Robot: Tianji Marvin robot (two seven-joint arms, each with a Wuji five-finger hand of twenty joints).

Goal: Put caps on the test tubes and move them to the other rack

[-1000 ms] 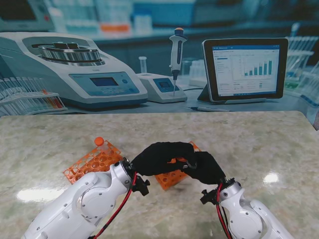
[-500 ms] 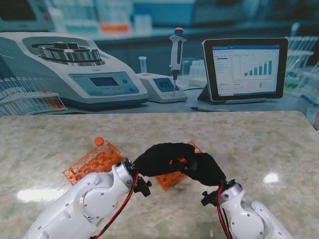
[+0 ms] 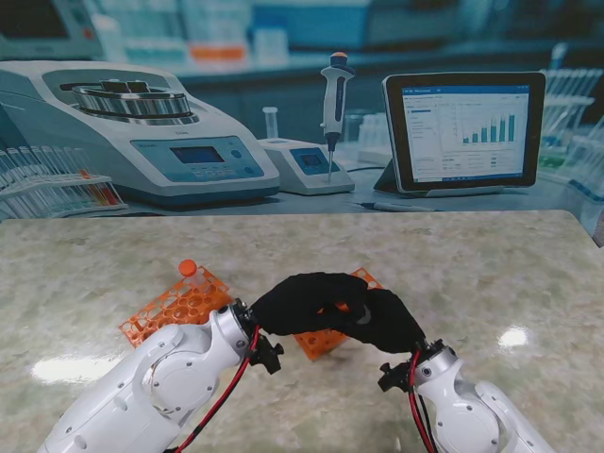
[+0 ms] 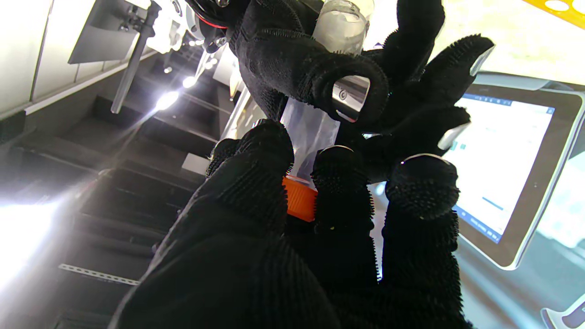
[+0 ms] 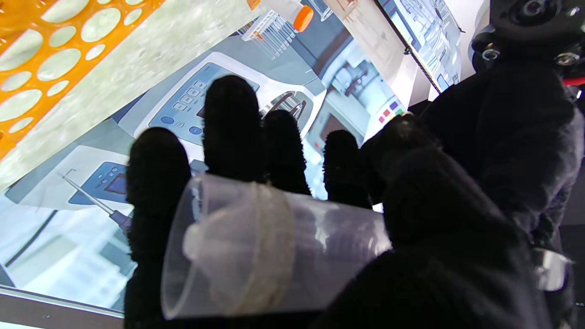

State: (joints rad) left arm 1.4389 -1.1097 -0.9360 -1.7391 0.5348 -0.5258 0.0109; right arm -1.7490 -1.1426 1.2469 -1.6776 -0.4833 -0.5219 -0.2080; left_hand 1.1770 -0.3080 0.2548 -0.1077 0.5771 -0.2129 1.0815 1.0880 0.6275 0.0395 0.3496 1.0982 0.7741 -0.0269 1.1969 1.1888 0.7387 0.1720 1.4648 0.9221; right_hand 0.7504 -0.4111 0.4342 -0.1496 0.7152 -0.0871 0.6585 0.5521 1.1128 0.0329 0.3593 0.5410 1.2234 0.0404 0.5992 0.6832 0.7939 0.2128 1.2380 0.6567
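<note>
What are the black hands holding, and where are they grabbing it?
The right hand grips the clear test tube around its body; the left hand pinches the orange cap at its end.

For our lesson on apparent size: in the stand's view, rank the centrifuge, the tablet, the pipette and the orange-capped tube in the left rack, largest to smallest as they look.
1. Centrifuge
2. Tablet
3. Pipette
4. Orange-capped tube, only its cap shows

All but the tube belong to the backdrop picture, so this ranks looks, not true size.
</note>
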